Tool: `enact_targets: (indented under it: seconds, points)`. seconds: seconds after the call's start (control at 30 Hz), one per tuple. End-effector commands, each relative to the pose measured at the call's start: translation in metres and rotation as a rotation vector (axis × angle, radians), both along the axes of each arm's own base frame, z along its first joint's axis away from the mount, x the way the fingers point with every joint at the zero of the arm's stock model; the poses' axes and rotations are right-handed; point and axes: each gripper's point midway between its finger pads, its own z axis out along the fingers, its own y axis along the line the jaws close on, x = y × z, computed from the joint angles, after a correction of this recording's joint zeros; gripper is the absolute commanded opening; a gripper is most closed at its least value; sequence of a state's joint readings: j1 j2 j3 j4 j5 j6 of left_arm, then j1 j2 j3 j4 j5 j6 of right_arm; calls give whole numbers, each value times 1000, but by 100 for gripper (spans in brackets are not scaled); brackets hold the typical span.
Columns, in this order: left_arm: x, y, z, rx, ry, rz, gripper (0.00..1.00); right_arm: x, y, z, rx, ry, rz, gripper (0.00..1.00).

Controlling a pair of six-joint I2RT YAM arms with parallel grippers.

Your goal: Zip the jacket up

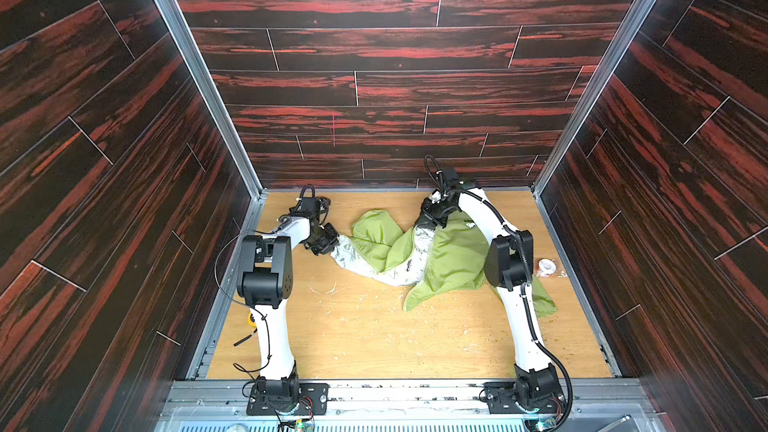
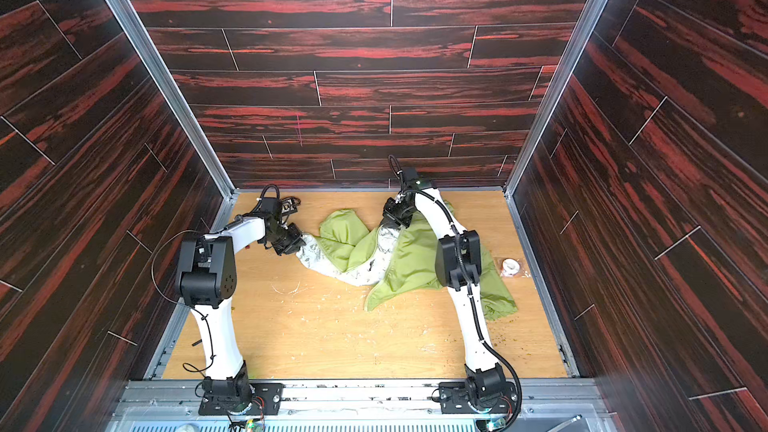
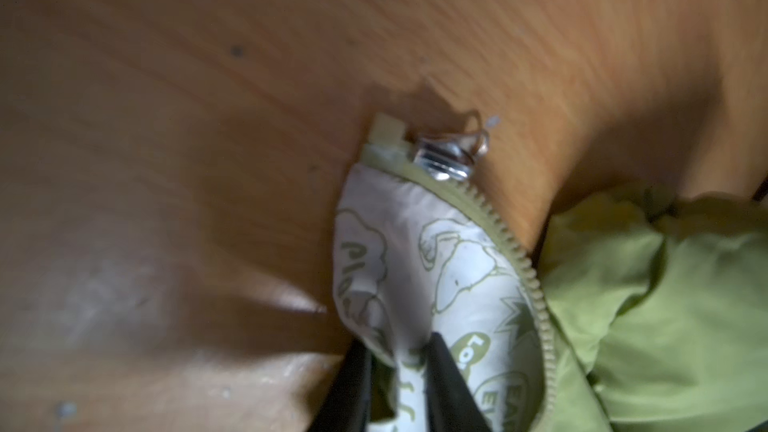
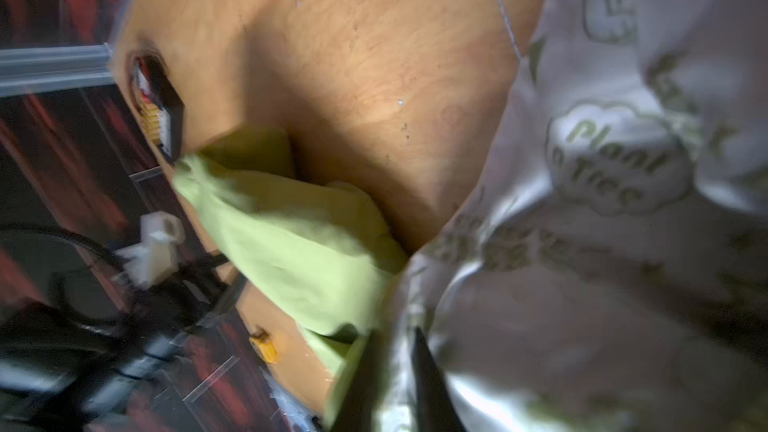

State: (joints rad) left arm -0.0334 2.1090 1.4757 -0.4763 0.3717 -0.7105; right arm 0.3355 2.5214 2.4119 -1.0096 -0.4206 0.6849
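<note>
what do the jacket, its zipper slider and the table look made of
jacket: thin synthetic cloth, likely nylon or polyester; soft crumples, faint sheen.
zipper slider: bright metal, it glints.
table: wood or wood-look laminate; visible grain, scuffed.

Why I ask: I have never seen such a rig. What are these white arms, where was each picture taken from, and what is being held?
These are two robot arms, the left arm and the right arm, mounted at the near edge of a wooden table. Each ends in a two-fingered gripper. Both top views look down from above. The other two pictures come from cameras on the wrists. A crumpled green jacket with pale printed lining lies on the table, its zipper open, with a small white roll nearby. The left gripper is shut on the lining near the metal zipper slider. The right gripper is shut on another fold of the jacket.
</note>
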Motion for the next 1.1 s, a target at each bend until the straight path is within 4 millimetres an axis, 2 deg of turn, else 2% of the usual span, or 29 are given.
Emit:
enact_targets:
  seconds: [0.0, 0.13, 0.3, 0.43, 0.53, 0.63, 0.7, 0.73, 0.8, 1.03, 1.07]
  points:
    - [2, -5, 27, -33, -68, -20, 0, 2, 5, 17, 49, -17, -2, 0]
    - [1, -4, 66, -30, -153, -15, 0, 9, -3, 56, 83, -85, -18, 0]
    - [-10, 2, 133, 4, -293, -9, 0, 15, -33, 112, 106, -188, -66, 0]
    - [-30, -1, 195, -4, -436, -31, 0, 18, -59, 146, 116, -253, -106, 0]
    - [-52, -20, 236, -29, -541, -106, 0, 21, -78, 161, 129, -273, -136, 0]
    - [-84, -54, 259, -26, -594, -228, 0, 26, -93, 166, 139, -269, -172, 0]
    - [-106, -77, 258, 9, -590, -306, 0, 33, -100, 166, 158, -264, -200, 0]
    - [-124, -87, 247, 26, -539, -345, 0, 38, -103, 164, 169, -257, -218, 0]
    - [-147, -100, 234, 62, -506, -386, 0, 50, -106, 158, 192, -244, -254, 0]
    - [-213, -94, 177, 386, -410, -494, 0, 97, -96, 107, 371, -99, -356, 0]
    - [-219, -94, 169, 401, -386, -508, 16, 101, -96, 102, 378, -93, -364, 0]
